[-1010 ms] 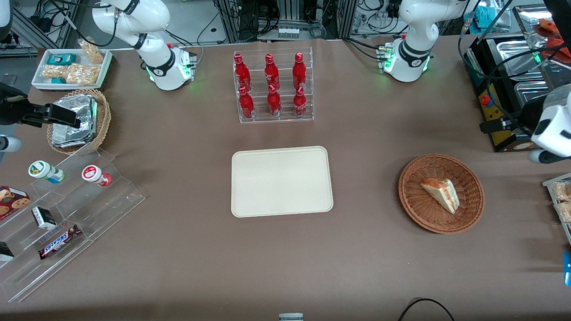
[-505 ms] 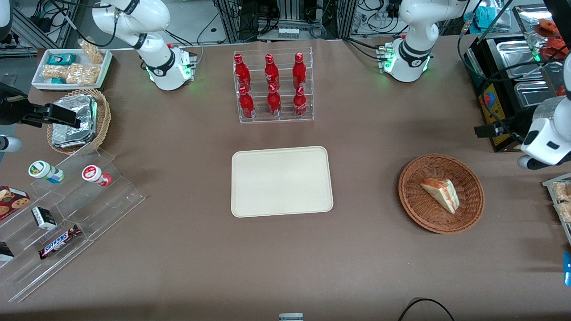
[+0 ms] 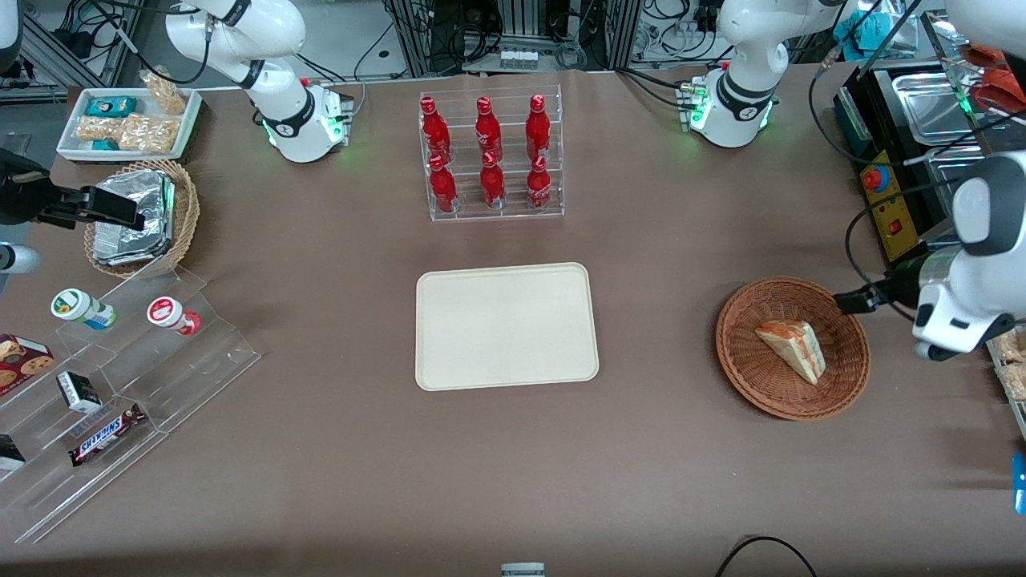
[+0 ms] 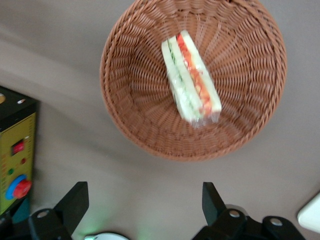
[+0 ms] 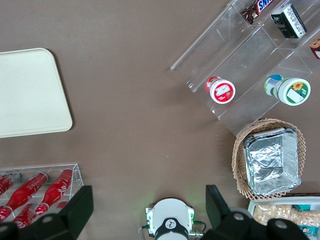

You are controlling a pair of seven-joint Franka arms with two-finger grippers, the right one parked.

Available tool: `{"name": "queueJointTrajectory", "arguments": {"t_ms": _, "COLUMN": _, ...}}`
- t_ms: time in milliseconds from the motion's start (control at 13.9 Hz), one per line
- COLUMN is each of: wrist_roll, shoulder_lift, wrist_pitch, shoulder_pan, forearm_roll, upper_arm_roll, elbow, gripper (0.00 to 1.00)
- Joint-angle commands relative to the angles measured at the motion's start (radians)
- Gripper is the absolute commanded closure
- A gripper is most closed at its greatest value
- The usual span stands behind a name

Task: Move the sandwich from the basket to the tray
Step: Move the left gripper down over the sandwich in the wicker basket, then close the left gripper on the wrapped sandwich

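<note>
The sandwich (image 3: pixel 792 349), a pale wedge with red-orange and green layers in clear wrap, lies in the round reddish-brown wicker basket (image 3: pixel 737 361) toward the working arm's end of the table. The wrist view shows both the sandwich (image 4: pixel 190 78) and the basket (image 4: pixel 130 115). My left gripper (image 3: pixel 852 302) hovers over the basket's rim on the working arm's side, slightly farther from the front camera than the sandwich. In the wrist view the gripper (image 4: pixel 145 202) is open wide and empty, its fingertips (image 4: pixel 75 199) over bare table beside the basket. The cream tray (image 3: pixel 506 326) lies mid-table with nothing on it.
A clear rack of red bottles (image 3: pixel 490 156) stands farther from the front camera than the tray. A black box with a red button (image 3: pixel 886 204) sits near the basket. Snack packets (image 3: pixel 1011 361) lie at the table edge. A clear stepped stand (image 3: pixel 120 385) and a tan basket of foil packets (image 3: pixel 140 216) are toward the parked arm's end.
My left gripper has come nearer to the front camera and toward the basket, from beside the black box to over the basket's rim. The sandwich, basket and tray have not moved.
</note>
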Motion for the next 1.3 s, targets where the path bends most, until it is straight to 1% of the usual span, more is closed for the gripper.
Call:
{"name": "queueJointTrajectory", "arguments": {"t_ms": 0, "wrist_roll": -0.087, "shoulder_lift": 0.015, "wrist_pitch": 0.128, "shoulder_pan": 0.011, "forearm_roll": 0.001, "upper_arm_roll": -0.008, "elbow": -0.081, "gripper": 0.0}}
{"name": "queueJointTrajectory", "arguments": {"t_ms": 289, "wrist_roll": -0.153, "shoulder_lift": 0.049, "wrist_pitch": 0.251, "shoulder_pan": 0.015, "forearm_roll": -0.005, "upper_arm_roll": -0.01, "elbow": -0.131, "gripper": 0.0}}
{"name": "queueJointTrajectory", "arguments": {"t_ms": 577, "wrist_roll": -0.32, "shoulder_lift": 0.072, "wrist_pitch": 0.363, "shoulder_pan": 0.012, "forearm_roll": -0.007, "upper_arm_roll": -0.011, "elbow": -0.141, "gripper": 0.0}}
{"name": "queueJointTrajectory", "arguments": {"t_ms": 1227, "wrist_roll": -0.319, "shoulder_lift": 0.123, "wrist_pitch": 0.474, "shoulder_pan": 0.003, "forearm_roll": -0.007, "upper_arm_roll": -0.031, "elbow": -0.171, "gripper": 0.0}}
